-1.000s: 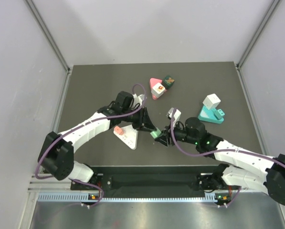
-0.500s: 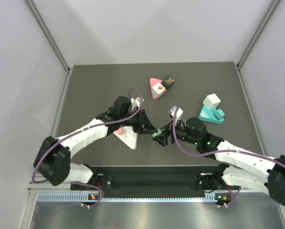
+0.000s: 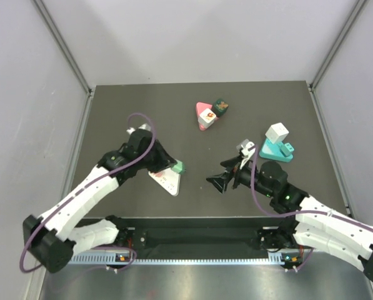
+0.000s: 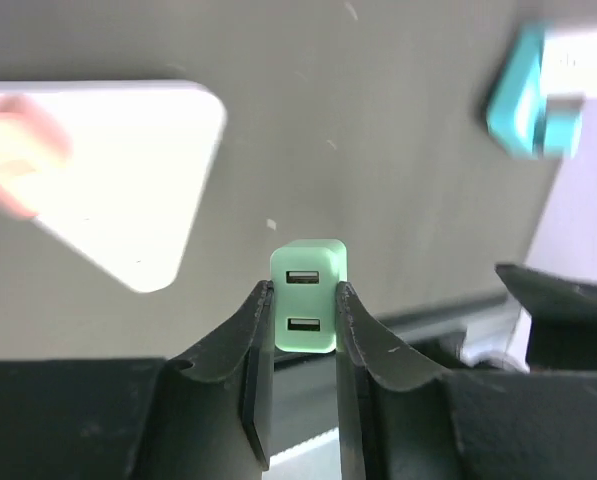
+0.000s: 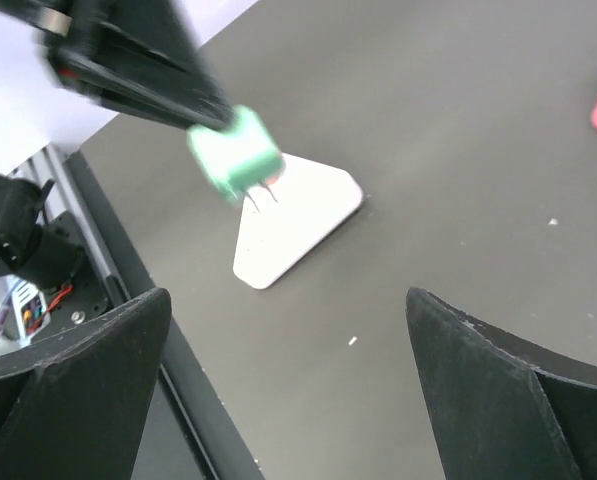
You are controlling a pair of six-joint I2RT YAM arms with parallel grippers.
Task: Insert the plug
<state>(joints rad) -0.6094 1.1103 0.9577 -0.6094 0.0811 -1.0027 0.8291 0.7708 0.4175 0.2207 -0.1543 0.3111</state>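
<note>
Enclosure walls (image 3: 42, 94), three pale panels: left, far and right, each meeting the table edge.

Table (image 3: 130, 106), one, dark grey. Bare mat shows at the far-left corner, along the far edge, and in the gap between the two grippers. The near edge is bounded by a metal rail (image 3: 198, 258).

Arms, two; the right one is cut off at the lower right corner of the top view.

Triangular bases, three:
- white base (image 3: 168, 181), left of centre, its left part under the left arm
- pink base (image 3: 202, 116), far centre
- teal base (image 3: 275, 152), right

White cubes (image 3: 277, 132), two, one on the teal base and one on the pink. Dark green block (image 3: 221, 107), one, touching the pink base's right side.

Right gripper (image 3: 223, 181), fingers spread wide, nothing between them, well apart from the plug.

Left gripper (image 3: 173, 167), fingers pressed onto the green plug (image 3: 179, 167), pinching its two sides.

Green plug, one: two ports face the left wrist camera, two prongs point down at the white base's edge; they do not touch it.

Pink smear (image 4: 18, 160) on the white base, too blurred to identify
</note>
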